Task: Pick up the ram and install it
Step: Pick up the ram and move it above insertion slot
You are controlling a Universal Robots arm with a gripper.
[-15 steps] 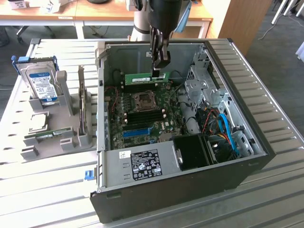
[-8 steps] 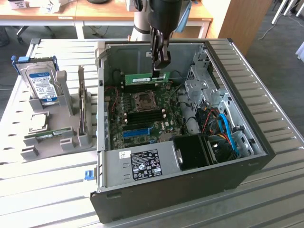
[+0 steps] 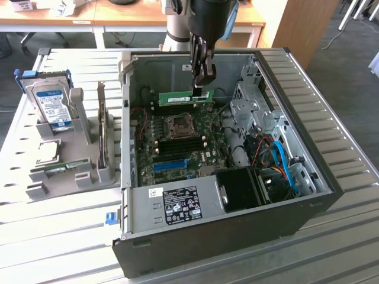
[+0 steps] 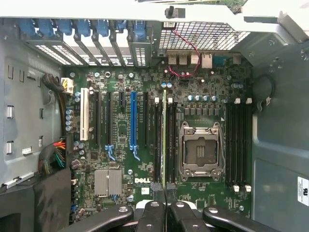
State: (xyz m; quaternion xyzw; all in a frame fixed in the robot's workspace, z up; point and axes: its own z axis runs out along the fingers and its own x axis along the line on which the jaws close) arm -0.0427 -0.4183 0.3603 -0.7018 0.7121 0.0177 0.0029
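Observation:
The ram (image 3: 182,98) is a thin green stick held level by one end in my gripper (image 3: 203,83), which is shut on it. It hangs inside the open computer case (image 3: 331,171), over the far part of the motherboard (image 3: 177,145) and apart from it. In the wrist view the ram (image 4: 164,140) shows edge-on as a narrow green line running from my gripper (image 4: 165,205). It lies along the dark memory slots (image 4: 158,140) beside the open processor socket (image 4: 199,150). My black fingers (image 4: 153,212) are pressed against both of its sides.
On the exterior view's left a grey holder (image 3: 83,127) carries a blue-labelled hard drive (image 3: 50,105), a square silver processor chip (image 3: 47,151) and a green board strip (image 3: 58,169). Inside the case are a drive cage (image 3: 254,109), cables (image 3: 284,160) and a black box (image 3: 240,189).

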